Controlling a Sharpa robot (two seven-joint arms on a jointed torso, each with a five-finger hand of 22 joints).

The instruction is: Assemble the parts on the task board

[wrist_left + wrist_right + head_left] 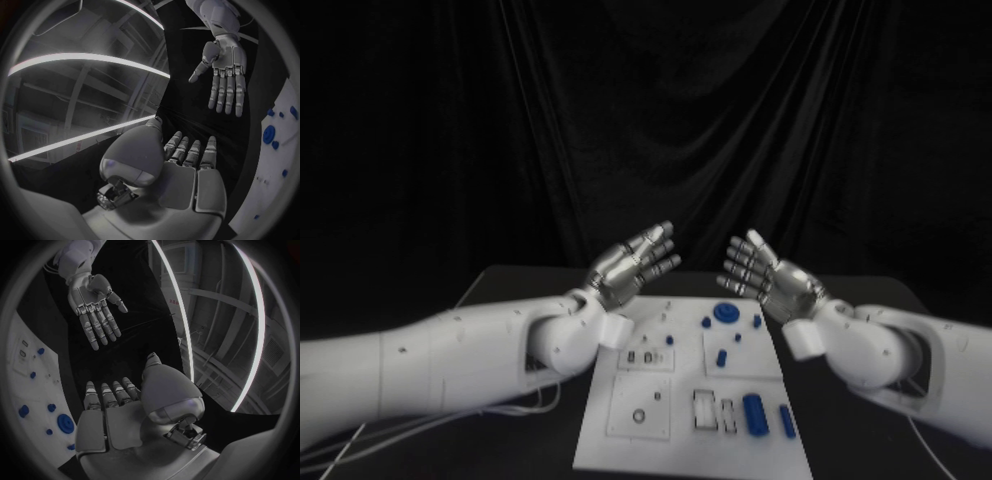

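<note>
Head view: we log both arms raised above the far end of the task board (625, 445), palms turned toward each other with a gap between them. The left hand (629, 263) points away and slightly down, its fingers (655, 243) straight and slightly apart, holding nothing. The right hand (764, 276) mirrors it, fingers (747, 252) extended, slightly spread, also holding nothing. Neither hand touches the board or any part.

The board lies flat on the black surface (877, 292), below and between the two forearms. We note blue parts on it: a round disc (727, 313) near the far edge, and two long pieces (754, 414) near the right side of the near half.

Left wrist view: the right hand (224, 67) hangs open-palmed opposite, fingers straight. Right wrist view: the left hand (94, 310) likewise, with the board's edge (31, 390) off to one side.
</note>
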